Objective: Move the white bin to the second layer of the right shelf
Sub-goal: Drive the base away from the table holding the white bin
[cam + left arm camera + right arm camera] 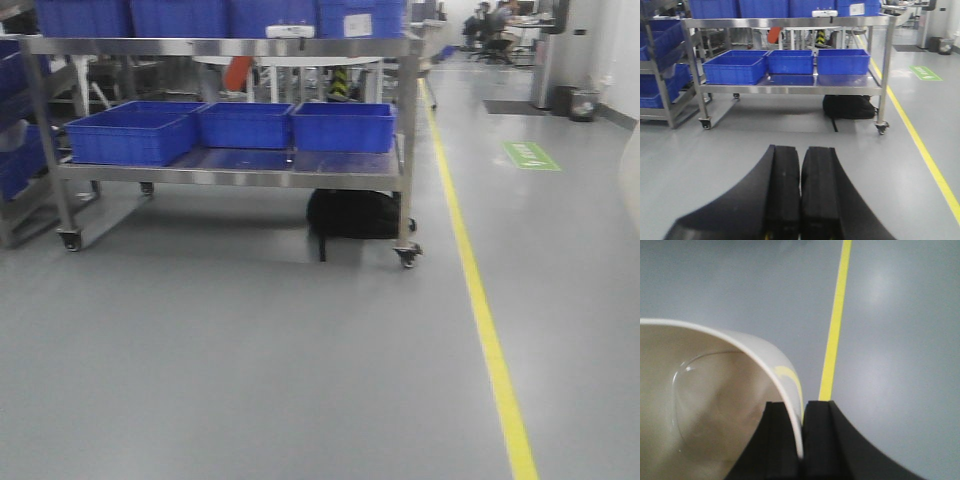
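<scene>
White bin (700, 390): held over the grey floor (900, 315), its rim wall clamped between my right jaws, which are closed tight on it. Yellow floor line (835, 340) runs beyond. My left jaws are pressed together, holding nothing. Ahead stands a steel cart (230, 178) carrying blue crates (240, 125), with a black bag (355, 213) beneath.

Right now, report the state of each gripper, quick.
Left gripper: closed, holding nothing.
Right gripper: closed on the wall of the white bin.
</scene>
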Action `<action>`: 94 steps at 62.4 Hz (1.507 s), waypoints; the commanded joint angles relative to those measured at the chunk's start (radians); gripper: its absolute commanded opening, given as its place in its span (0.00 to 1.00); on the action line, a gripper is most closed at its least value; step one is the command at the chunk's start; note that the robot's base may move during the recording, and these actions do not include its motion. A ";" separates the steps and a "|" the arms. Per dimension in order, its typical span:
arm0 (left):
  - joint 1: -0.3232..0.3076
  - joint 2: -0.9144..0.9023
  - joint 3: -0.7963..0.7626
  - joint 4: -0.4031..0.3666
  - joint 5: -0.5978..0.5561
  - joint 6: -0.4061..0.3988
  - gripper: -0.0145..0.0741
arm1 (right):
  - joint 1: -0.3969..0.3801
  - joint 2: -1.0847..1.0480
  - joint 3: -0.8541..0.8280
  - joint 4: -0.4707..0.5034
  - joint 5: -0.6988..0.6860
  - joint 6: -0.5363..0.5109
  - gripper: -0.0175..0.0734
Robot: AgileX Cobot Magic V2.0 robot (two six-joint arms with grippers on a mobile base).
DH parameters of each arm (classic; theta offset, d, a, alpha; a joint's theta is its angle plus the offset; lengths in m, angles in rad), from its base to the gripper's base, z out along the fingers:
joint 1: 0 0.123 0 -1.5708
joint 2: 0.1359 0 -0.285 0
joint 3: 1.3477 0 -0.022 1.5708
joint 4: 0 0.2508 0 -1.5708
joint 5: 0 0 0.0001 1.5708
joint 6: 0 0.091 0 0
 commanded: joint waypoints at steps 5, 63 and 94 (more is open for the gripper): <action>0.002 -0.019 0.029 -0.008 -0.083 -0.005 0.26 | -0.007 -0.004 -0.032 0.001 -0.086 -0.005 0.25; 0.002 -0.019 0.029 -0.008 -0.083 -0.005 0.26 | -0.007 -0.004 -0.032 0.001 -0.085 -0.005 0.25; 0.002 -0.019 0.029 -0.008 -0.083 -0.005 0.26 | -0.007 -0.004 -0.032 0.001 -0.085 -0.005 0.25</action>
